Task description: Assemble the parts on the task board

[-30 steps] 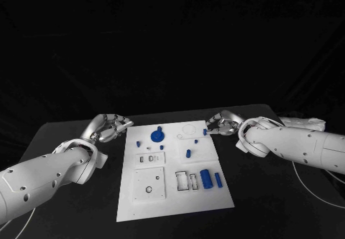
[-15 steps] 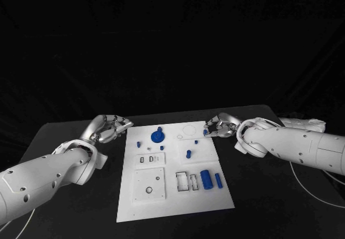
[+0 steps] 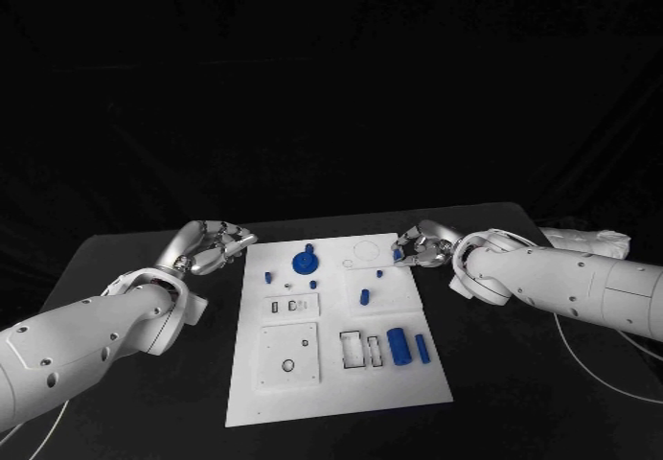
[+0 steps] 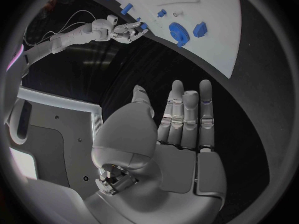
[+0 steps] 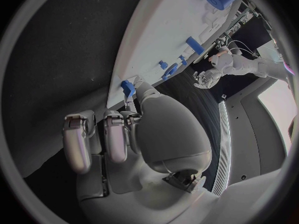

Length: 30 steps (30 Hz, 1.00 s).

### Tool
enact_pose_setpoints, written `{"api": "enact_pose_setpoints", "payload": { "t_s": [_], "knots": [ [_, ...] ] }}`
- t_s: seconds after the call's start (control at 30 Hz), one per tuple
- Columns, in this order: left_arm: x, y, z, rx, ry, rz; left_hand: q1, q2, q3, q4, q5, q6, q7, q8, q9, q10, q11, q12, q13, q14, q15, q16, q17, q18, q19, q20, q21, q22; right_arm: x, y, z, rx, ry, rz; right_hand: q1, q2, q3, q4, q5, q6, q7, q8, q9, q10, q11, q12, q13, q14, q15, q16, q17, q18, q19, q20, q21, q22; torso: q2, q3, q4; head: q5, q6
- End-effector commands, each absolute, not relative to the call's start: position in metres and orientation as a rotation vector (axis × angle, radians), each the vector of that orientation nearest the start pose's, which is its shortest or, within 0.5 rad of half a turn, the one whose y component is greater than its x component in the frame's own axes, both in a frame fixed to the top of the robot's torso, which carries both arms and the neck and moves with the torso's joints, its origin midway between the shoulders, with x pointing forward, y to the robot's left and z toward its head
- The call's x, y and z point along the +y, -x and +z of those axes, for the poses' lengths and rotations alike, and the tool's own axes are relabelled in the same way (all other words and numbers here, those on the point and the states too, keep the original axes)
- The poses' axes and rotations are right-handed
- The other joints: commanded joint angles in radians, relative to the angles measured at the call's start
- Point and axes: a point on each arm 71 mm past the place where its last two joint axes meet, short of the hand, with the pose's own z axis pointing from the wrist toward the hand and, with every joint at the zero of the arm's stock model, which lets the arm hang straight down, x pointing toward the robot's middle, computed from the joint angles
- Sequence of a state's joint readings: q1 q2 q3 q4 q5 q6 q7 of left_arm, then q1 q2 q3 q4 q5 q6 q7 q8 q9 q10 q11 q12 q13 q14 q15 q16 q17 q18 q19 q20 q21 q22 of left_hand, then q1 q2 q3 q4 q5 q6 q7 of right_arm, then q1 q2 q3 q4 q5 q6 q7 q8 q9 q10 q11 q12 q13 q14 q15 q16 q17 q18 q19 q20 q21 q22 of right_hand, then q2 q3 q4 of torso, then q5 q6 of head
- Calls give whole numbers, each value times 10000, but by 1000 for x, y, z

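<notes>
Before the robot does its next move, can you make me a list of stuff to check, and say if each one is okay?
1. Task board flat on the table: ok.
2. Left hand holding nothing, fingers partly bent: ok.
3. Left hand off the board, beside its edge: ok.
4. Right hand at the small blue part on the board's edge: ok.
5. Right hand really gripping that part: cannot tell.
6. Blue gear on the board, untouched: ok.

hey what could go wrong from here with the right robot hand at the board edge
The right robot hand pinches a small blue part right at the board rim; a weak pinch could drop it onto the black table. Its knuckles sit close to the rim, so pushing in could nudge the board and shift the loose blue cylinder.
</notes>
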State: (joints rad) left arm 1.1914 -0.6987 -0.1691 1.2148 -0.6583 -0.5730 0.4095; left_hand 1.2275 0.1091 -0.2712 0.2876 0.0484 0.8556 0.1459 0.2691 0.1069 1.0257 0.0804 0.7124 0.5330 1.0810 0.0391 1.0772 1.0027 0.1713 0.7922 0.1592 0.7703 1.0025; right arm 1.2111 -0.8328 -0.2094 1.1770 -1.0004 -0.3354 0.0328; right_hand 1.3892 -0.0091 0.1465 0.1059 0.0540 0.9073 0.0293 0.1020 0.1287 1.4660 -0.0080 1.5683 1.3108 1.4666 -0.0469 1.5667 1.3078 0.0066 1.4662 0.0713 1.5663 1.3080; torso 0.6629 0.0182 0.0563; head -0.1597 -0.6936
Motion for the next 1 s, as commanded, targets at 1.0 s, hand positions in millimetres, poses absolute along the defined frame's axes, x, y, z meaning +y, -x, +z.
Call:
{"api": "enact_pose_setpoints", "payload": {
  "t_s": [1.0],
  "knots": [
    [227, -520, -224, 14259, 3991, -10242, 74, 84, -56, 15, 41, 33, -2, -44, 17, 53, 1, -39, -20, 73, -36, -17, 4, 75, 95, -14, -53, -11, -316, -518, -253, 17966, -3065, 5299, 139, 30, -41, -4, -19, 78, 112, -108, -55, 1048, -75, 25, 2600, 1042, -59, 41, 2630, -66, 1046, -97, 45, 2628, -13, 6, -21, -199, -111]
  ]
}}
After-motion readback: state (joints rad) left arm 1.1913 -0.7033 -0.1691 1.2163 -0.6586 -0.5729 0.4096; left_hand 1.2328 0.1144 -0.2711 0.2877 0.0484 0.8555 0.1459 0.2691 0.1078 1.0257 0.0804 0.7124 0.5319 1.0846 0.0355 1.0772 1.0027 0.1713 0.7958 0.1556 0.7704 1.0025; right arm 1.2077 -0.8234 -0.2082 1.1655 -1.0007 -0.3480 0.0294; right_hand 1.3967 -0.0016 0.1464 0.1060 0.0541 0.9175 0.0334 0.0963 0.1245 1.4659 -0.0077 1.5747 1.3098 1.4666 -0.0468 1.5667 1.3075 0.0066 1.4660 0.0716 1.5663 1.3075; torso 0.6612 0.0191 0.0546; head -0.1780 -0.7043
